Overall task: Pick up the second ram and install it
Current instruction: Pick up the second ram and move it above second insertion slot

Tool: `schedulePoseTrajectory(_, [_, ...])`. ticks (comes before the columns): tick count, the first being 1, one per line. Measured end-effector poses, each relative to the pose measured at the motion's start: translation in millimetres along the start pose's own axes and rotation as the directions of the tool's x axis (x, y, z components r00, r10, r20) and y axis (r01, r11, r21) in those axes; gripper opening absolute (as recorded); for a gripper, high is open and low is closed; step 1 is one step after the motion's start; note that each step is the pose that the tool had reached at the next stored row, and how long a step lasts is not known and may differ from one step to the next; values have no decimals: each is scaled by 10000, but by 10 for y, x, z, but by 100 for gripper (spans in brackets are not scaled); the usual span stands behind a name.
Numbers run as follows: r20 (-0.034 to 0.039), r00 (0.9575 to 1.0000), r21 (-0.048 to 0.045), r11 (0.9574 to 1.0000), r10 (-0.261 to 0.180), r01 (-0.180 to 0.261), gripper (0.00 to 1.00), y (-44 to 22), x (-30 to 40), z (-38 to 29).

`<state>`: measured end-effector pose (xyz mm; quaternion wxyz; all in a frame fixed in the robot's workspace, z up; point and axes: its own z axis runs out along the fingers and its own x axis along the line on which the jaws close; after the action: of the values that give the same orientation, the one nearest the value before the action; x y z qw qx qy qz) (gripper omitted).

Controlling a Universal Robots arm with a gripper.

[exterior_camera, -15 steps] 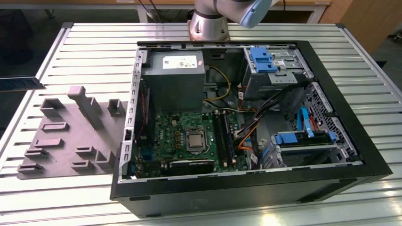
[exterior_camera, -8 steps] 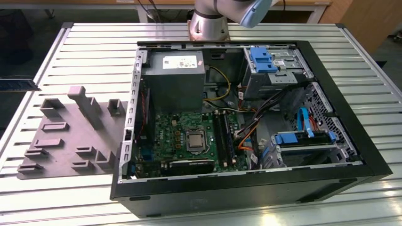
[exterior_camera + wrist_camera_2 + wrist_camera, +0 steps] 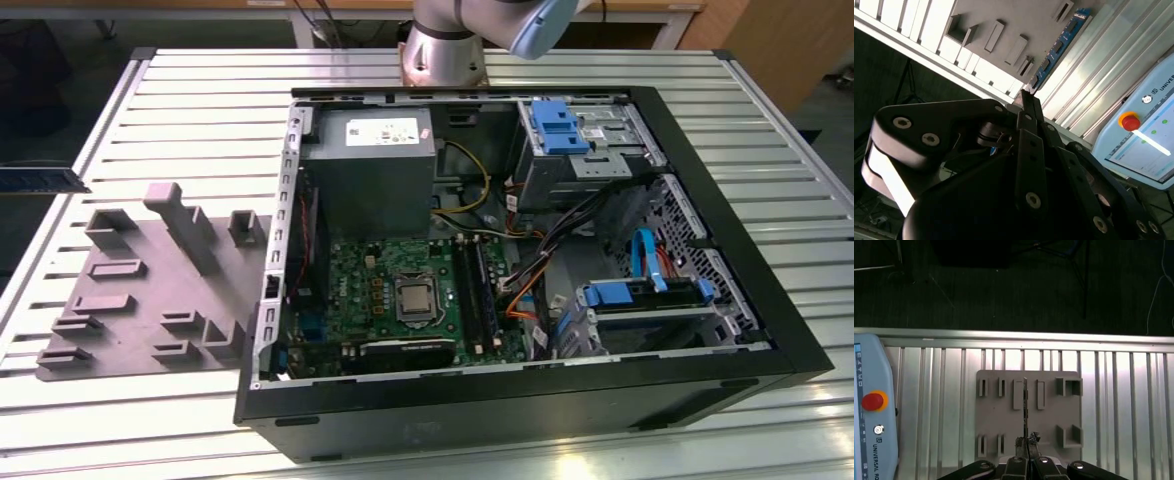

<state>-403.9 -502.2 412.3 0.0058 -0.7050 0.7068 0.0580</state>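
Gripper (image 3: pixel 1027 444) pinches ram (image 3: pixel 1025 405) at one end, fingers pressed on its flat faces. Probably so the long edge stays free for seating. Ram is held in the air over the tray (image 3: pixel 1004 420), at the exterior view's left (image 3: pixel 47 181), well apart from the case (image 3: pixel 747 300) and slots (image 3: pixel 481 290).
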Motion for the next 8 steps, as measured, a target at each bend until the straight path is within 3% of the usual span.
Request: schedulePoseTrajectory(8, [0,10000,1,10000,1,-1,11,-68,-1,-4])
